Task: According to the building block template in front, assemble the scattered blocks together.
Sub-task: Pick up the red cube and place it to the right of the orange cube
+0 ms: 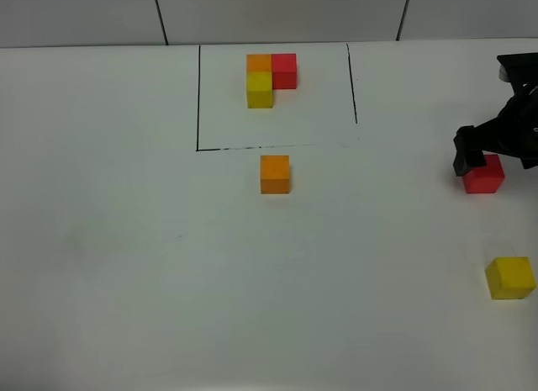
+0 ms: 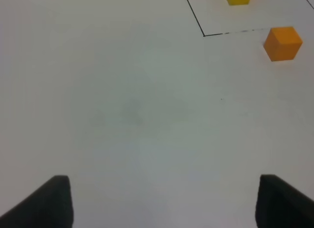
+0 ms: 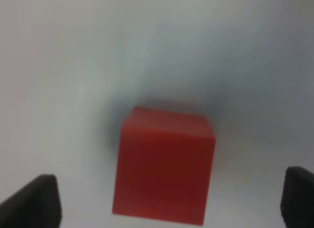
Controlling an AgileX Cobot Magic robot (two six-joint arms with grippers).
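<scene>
Yellow cube (image 1: 510, 277): lies loose near the right front edge of the desk (image 1: 126, 240), well apart from the other pieces and untouched.
Red cube (image 1: 483, 174): sits flat on the desk at the far right, between the fingers of the right pincer.
Right pincer (image 3: 167, 203): open, with one finger on each side of the red cube and a clear gap on both sides. It grips nothing, and looks lined up to close squarely on opposite faces.
Left pincer (image 2: 167, 203): open and empty over bare desk, probably parked to leave the middle free.
Orange cube (image 1: 275, 173): stands alone just in front of the black lines (image 1: 198, 97). It is likely the corner piece the others will join.
Template (image 1: 271, 76): an L of three joined cubes inside the lines, with orange at the corner, red to its right and yellow toward the front.
Obstacles: nothing lies between the red cube and the orange cube, and the yellow cube is off that path.
Risk: an off-centre squeeze could twist the red cube.
</scene>
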